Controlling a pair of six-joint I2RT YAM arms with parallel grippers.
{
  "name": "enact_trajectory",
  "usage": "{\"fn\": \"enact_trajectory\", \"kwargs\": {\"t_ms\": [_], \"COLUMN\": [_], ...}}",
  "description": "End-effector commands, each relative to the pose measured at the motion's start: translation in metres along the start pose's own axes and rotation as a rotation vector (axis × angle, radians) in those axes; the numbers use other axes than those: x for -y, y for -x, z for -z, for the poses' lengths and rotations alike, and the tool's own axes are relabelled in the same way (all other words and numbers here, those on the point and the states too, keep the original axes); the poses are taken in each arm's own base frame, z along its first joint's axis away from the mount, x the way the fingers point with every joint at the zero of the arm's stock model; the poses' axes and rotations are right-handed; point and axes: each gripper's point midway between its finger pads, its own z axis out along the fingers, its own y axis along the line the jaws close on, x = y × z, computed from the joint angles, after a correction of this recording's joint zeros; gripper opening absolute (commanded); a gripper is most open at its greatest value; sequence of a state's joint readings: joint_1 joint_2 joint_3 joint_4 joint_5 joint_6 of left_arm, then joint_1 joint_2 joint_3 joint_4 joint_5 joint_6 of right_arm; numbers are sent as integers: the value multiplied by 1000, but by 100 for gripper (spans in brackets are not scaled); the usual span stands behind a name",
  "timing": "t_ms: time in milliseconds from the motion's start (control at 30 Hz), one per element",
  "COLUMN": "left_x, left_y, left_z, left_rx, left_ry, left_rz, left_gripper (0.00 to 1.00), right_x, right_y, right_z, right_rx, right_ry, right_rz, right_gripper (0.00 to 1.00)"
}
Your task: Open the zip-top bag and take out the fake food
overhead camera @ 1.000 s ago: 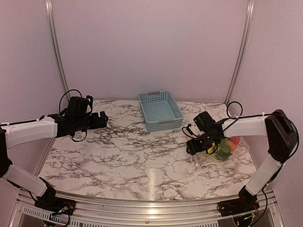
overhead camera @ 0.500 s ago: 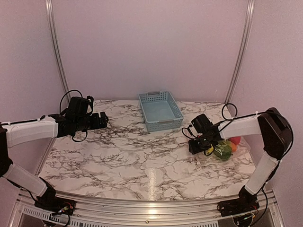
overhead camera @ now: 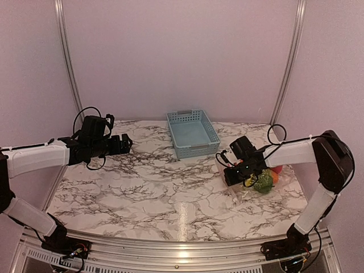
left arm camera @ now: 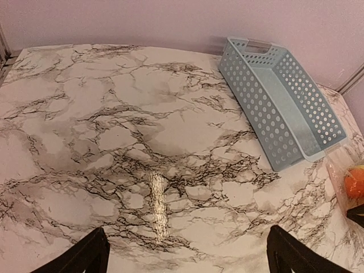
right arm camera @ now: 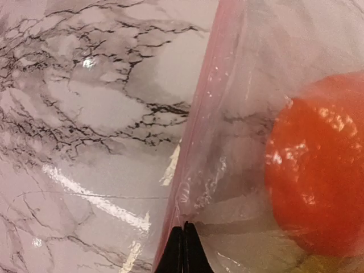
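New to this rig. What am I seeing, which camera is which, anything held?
Two robot arms sit at the near edge of a marble table. The wide picture looks down from above and behind them; the other two come from cameras on each wrist. A blue basket stands at the back. On the right lies a clear zip-top bag with fake food inside, an orange ball among it. The right gripper is shut on the bag's zip edge. The left gripper is open, holding nothing.
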State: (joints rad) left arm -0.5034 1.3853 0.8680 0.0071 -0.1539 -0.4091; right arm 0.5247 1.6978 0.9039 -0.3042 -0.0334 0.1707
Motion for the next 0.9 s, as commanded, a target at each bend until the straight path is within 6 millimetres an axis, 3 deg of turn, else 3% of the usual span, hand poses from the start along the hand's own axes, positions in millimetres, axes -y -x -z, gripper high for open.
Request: {"fn": "enact_trajectory", "kwargs": {"t_ms": [0,200,400,567,867], "left_x": [34,64,92,127,201], "left_y": [10,11,0,-30,-91], "left_z": [15,39,55,66,82], "left_rx": [46,116,145,178,307], "left_ry": [-182,-349,-498,-624,-766], "left_rz": [-63,-138,-204,-335,-799], "left_gripper": [99,99,99,99,96], "right_x": [-58,-103,-135,-150,-163], "right_y": [-25,-29,-31,-12,1], "right_z": [33,83,124,144,164], "right_rx": [-80,-56,-22,54,87], "right_ry": [197,337,461,531,593], "right_rz": [105,203,257,283,315], "right_gripper": [0,0,0,0,0]}}
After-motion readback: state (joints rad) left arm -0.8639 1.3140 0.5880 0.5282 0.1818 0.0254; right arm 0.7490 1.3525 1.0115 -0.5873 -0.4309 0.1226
